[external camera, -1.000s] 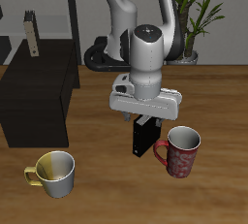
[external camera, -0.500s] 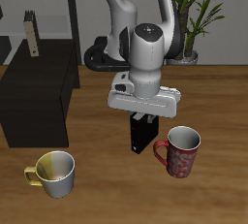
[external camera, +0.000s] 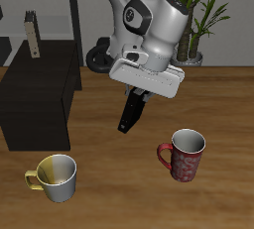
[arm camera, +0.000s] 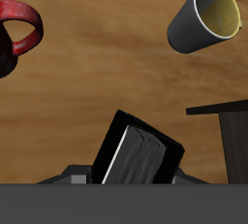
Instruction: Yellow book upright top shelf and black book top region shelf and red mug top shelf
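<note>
My gripper (external camera: 136, 94) is shut on the black book (external camera: 131, 113), which hangs tilted in the air above the table; the wrist view shows the black book (arm camera: 140, 155) close up between the jaws. The shelf (external camera: 40, 94) is a black cabinet beside the held book, seen also in the wrist view as a dark corner of the shelf (arm camera: 225, 131). On its flat top the yellow book (external camera: 33, 37) stands upright. The red mug (external camera: 184, 155) stands on the table nearer the front edge, and its handle and part of its body show as the red mug (arm camera: 15, 32) in the wrist view.
A yellow mug (external camera: 55, 176) stands on the table in front of the shelf, shown lying sideways to the camera as the yellow mug (arm camera: 205, 16) in the wrist view. A potted plant (external camera: 203, 15) is behind the robot.
The gripper has risen with the black book, lifting it off the table beside the red mug, shifted toward the shelf, and tilted the book.
</note>
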